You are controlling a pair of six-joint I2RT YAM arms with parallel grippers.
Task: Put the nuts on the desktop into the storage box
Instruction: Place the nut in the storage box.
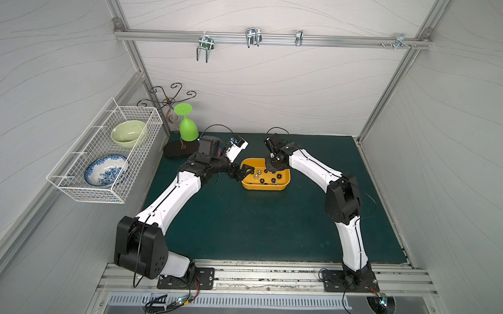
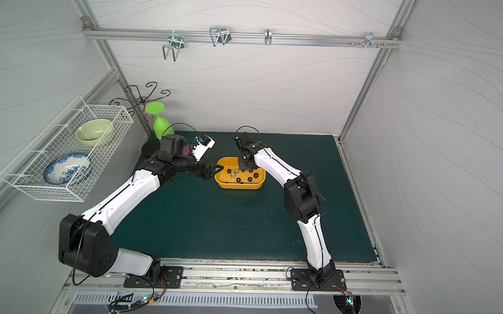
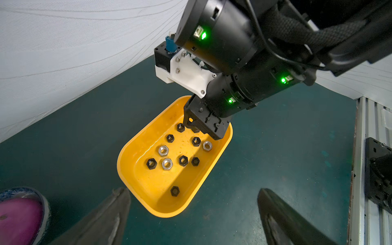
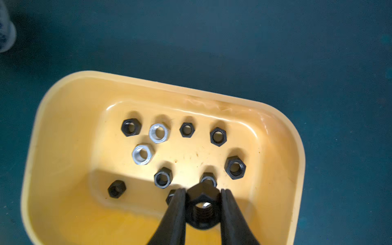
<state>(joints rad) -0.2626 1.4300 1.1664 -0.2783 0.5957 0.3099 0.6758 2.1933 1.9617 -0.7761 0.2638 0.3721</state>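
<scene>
Above storage box (image 4: pixel 70 118) | right gripper (image 4: pixel 202 192) clamps black nut (image 4: pixel 201 196), nuts (image 4: pixel 162 177) beneath | left gripper (image 3: pixel 193 191) splayed, bowl (image 3: pixel 43 203) beside

My arms wear glossy white shells (image 1: pixel 174 195), matte black joint housings (image 1: pixel 143 246), thin black cables (image 1: pixel 218 125), green lights (image 3: pixel 203 35); left gripper (image 3: pixel 193 191) fingers (image 3: pixel 110 216) taper black.

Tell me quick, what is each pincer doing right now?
Left pincer: open, holding nothing.
Right pincer: shut on a black nut, above the storage box.
</scene>
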